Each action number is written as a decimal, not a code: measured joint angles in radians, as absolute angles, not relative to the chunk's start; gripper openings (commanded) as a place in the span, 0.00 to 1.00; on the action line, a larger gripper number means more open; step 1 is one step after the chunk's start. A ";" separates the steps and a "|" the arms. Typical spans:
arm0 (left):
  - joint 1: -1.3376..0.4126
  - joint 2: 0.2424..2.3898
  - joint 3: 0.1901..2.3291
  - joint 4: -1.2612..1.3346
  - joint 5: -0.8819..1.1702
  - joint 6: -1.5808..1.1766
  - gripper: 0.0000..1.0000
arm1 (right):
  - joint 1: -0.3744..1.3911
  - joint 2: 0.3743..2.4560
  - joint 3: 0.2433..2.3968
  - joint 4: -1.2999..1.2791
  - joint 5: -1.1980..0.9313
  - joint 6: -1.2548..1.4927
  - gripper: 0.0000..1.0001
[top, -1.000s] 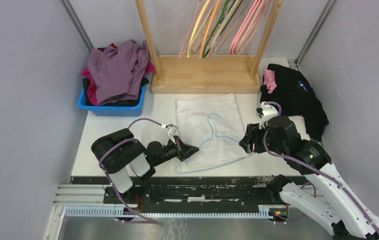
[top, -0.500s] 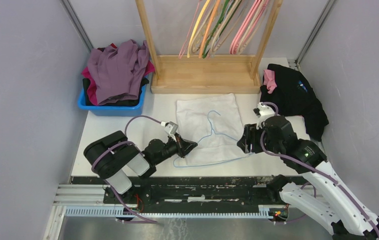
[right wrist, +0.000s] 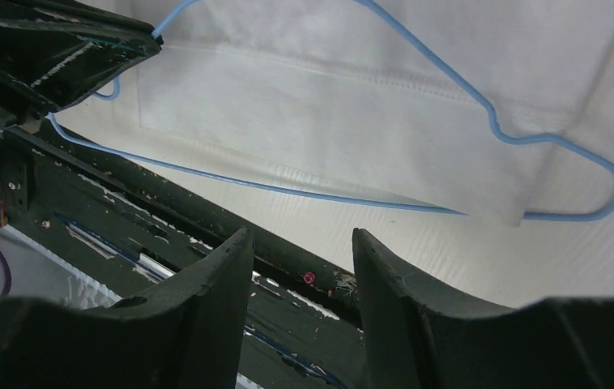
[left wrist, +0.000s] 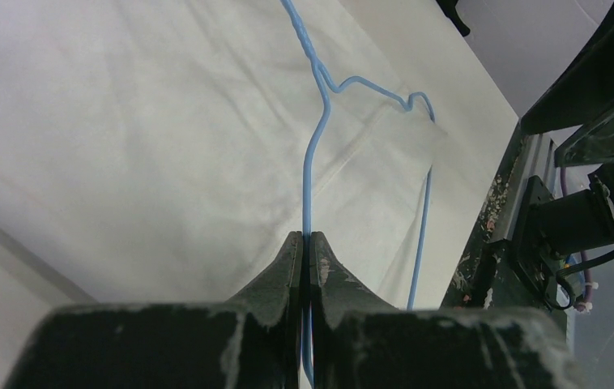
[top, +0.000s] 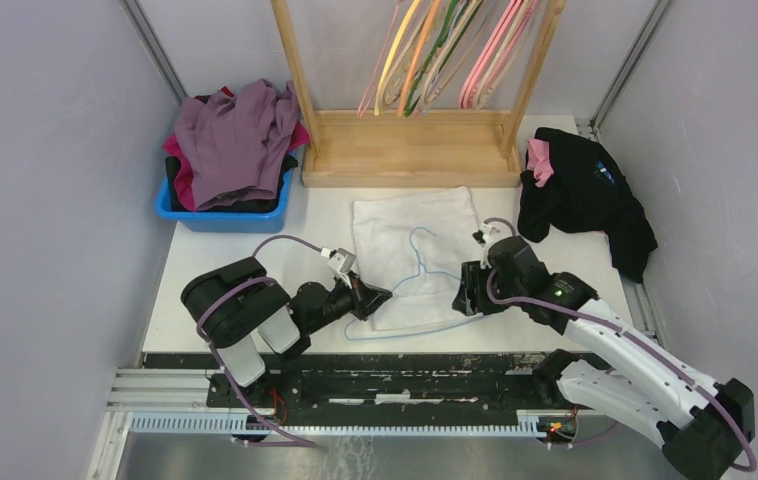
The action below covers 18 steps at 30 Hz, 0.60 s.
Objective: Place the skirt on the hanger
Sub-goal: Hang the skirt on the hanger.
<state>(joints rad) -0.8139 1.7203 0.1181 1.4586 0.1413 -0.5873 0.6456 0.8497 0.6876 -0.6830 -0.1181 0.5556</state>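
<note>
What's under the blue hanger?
White skirt lies under the hanger at its hook and shoulders, the table under its lower bar. One skirt corner covers a short stretch of that bar.

No words, numbers or brand names can be read in any view. The black garment (top: 580, 200) carries a small blue-white mark, too small to read.

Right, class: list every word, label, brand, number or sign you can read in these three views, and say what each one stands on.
No text can be read in any view.
The black garment bears a small blue and white mark, too small to read.
The white skirt and the blue wire hanger show no lettering.
</note>
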 measured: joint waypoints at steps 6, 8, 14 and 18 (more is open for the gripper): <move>-0.814 1.725 0.118 1.460 0.139 -0.587 0.06 | 0.759 0.966 0.651 -0.584 -0.040 0.596 0.52; -0.814 1.725 0.118 1.460 0.136 -0.587 0.06 | 0.804 1.011 0.649 -0.551 0.007 0.608 0.52; -0.815 1.741 0.118 1.464 0.121 -0.586 0.06 | 0.884 1.138 0.646 -0.467 0.128 0.642 0.51; -0.816 1.769 0.118 1.467 0.104 -0.586 0.05 | 0.898 1.208 0.639 -0.415 0.187 0.666 0.51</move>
